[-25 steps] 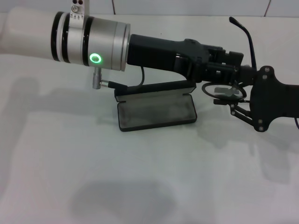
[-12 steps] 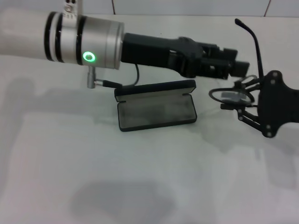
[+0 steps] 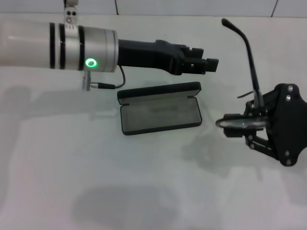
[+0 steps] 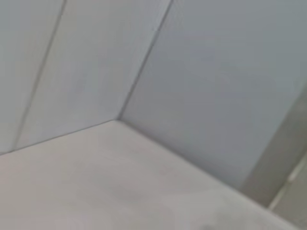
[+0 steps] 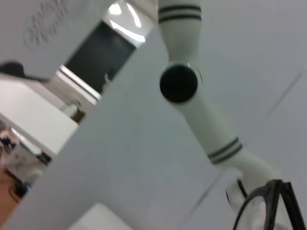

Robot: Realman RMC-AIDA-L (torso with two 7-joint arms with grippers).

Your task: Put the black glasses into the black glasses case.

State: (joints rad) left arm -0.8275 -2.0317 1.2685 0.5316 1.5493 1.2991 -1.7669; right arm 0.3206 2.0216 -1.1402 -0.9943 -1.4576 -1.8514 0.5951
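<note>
Right gripper [image 3: 249,125] is clamped on the black glasses [image 3: 242,122], held off the table [image 3: 96,182] at 3 o'clock from the open black case [image 3: 160,114]. Left gripper [image 3: 211,63] hangs at the case's 12 o'clock, fingers part open.

The case [image 3: 160,113] is black, long and flat with round corners. It lies open on the table [image 3: 96,182], its grey inside facing up and its lid tipped back behind it. The glasses [image 3: 244,115] are thin and black. They are up off the table, to the right of the case, with one arm sticking up.
</note>
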